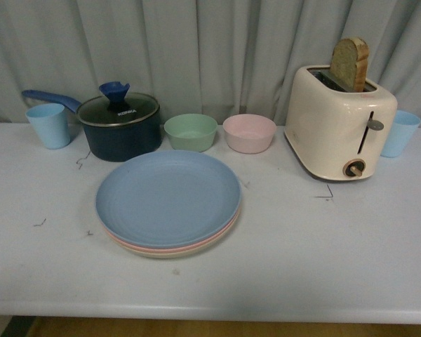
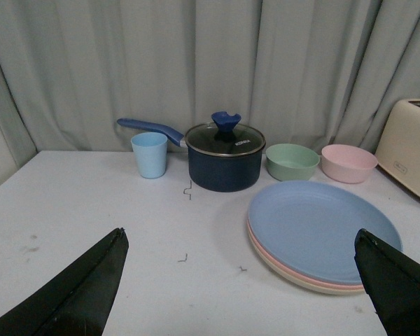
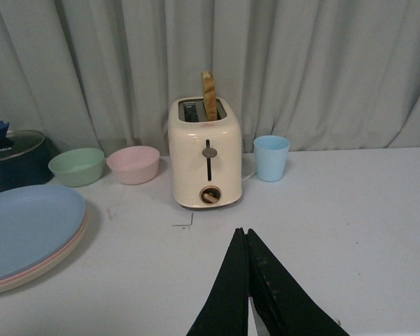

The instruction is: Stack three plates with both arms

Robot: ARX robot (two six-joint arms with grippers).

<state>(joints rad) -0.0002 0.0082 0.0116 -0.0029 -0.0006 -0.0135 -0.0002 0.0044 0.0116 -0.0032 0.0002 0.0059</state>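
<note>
Left gripper spread wide in the left wrist view, fingers dark at both lower corners, holding nothing, hovering over the table short of the plate stack. Beyond it, blue plate on top, pink plate under it, beige plate lowest (only rims showing). Behind the stack: saucepan, blue cup, green bowl, pink bowl.

Right gripper closed in the right wrist view, fingers pressed together, nothing between them, well apart from the stack. Blue plate to one side of the toaster; another blue cup on the toaster's other side.

Seen from the front view, no arm visible. Stack near the table's middle, blue plate uppermost, pink and beige rims peeking below. In the toaster, bread slice upright in its slot.
</note>
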